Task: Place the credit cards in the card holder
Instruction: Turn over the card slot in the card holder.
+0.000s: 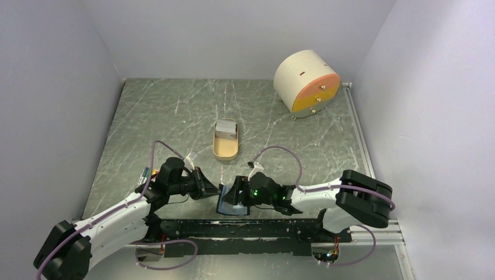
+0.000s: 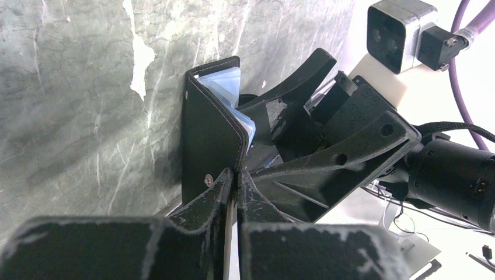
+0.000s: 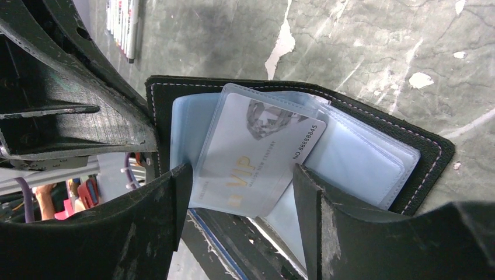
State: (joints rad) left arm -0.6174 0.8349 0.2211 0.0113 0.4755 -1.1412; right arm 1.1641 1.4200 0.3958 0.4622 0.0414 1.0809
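While the card holder [image 3: 435, 153] lies open, a card [image 3: 257, 154] reads "VIP".

The card holder [image 3: 423, 146] is matt black leather-like material with pale stitching and glossy translucent blue-grey plastic pockets [image 3: 356, 157]; the credit card [image 3: 251, 151] between the right hand [image 3: 242, 181] fingers [image 3: 146, 227] is glossy silvery plastic, the fingers scuffed matt black plastic, the tabletop [image 3: 373, 52] chipped, marbled grey-green.

Credit card [image 3: 257, 156] in card holder [image 3: 436, 154]: gold "VIP", "NO 8888845"; smaller print unreadable.
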